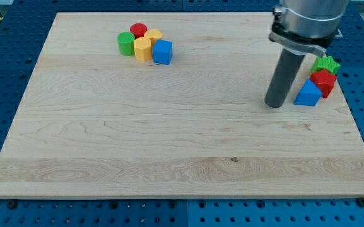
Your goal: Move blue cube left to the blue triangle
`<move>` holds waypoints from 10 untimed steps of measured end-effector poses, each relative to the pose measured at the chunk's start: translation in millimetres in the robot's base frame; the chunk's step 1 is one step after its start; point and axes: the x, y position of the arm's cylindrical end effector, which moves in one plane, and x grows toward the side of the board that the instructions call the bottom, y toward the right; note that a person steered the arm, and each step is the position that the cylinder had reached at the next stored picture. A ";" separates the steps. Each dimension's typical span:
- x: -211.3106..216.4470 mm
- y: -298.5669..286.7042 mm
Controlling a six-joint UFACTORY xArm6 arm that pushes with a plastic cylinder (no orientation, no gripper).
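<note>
Toward the view's top left of the wooden bench (169, 145), a tight cluster is seen: a green cylinder (126, 44), a red cylinder (138, 29), a yellow block (142, 48), a second yellow block (154, 35) and, at the cluster's right edge, the blue cube (163, 52), touching the yellow blocks. Well apart, at the view's right, my tip (274, 104) is set on the bench just left of the blue triangle (308, 94). Behind the triangle, a red block (324, 82) and a green star (327, 64) are stacked toward the top. No jaws are carried; the arm ends in a plain rod.
</note>
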 end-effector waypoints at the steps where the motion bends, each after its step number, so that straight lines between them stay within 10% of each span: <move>1: 0.0 28.2; 4: -4.6 3.1; 8: -90.4 -367.3; 10: -190.2 -442.5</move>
